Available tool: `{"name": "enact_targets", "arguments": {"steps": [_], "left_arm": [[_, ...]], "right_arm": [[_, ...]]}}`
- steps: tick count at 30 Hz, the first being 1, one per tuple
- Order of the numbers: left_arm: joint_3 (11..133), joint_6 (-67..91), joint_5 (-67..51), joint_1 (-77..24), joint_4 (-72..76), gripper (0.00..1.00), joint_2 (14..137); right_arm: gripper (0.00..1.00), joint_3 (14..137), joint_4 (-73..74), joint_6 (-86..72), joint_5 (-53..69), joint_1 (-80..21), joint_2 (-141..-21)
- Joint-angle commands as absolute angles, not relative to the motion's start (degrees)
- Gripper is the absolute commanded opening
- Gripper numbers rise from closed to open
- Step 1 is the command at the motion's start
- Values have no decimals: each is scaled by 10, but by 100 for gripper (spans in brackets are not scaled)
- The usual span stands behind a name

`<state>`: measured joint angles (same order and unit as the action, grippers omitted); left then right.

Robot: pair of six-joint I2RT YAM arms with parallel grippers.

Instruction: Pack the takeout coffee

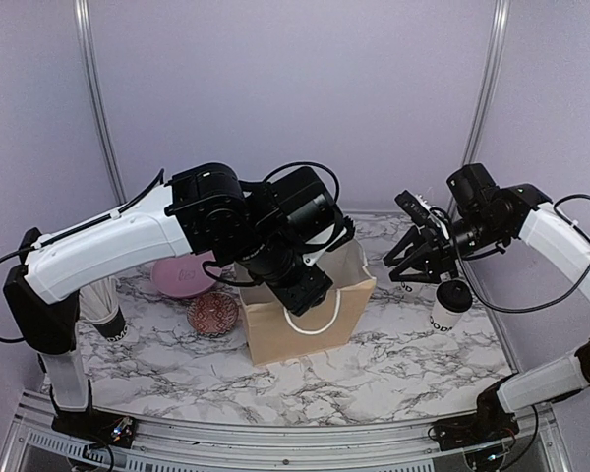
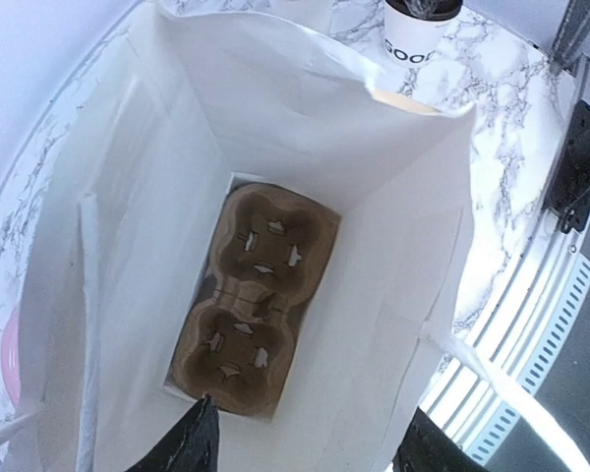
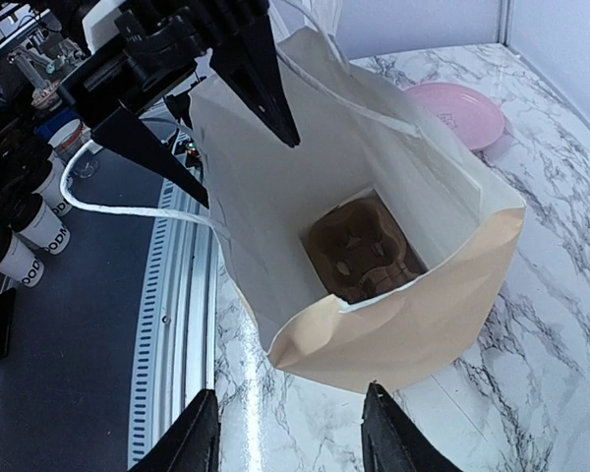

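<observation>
Left hand [image 2: 315, 405] hovers over marble table [image 1: 403, 364], lilac walls [image 1: 295, 88].

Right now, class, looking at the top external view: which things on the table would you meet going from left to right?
straw cup → pink plate → paper bag → coffee cup

Soft, even, faintly violet light; the paper bag [image 1: 310, 320] casts only a pale shadow on the table [image 1: 413, 364]. In the wrist views the left fingers [image 2: 192, 442] and right fingers [image 3: 192, 438] look dark and blurred, and the left view's lower right glares white.
</observation>
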<state>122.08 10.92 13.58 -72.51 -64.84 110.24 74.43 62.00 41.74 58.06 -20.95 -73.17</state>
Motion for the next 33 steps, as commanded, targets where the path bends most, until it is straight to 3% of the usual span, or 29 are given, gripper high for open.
{"name": "enact_targets", "arguments": {"steps": [1, 4, 10, 15, 25, 33], "left_arm": [[1253, 94, 187, -727, -630, 60, 1105], [1252, 84, 180, -727, -586, 59, 1083], [1143, 83, 79, -703, -408, 66, 990], [1121, 189, -32, -640, -378, 55, 990], [1000, 302, -83, -606, -270, 54, 970], [957, 315, -90, -603, -205, 56, 937]], "right_arm": [[48, 771, 600, 404, 602, -208, -734], [48, 771, 594, 402, 603, -210, -739], [48, 776, 592, 405, 615, -211, -754], [48, 782, 594, 404, 610, -219, -761], [49, 782, 593, 413, 593, -259, -764], [62, 805, 565, 440, 604, -308, -711]]}}
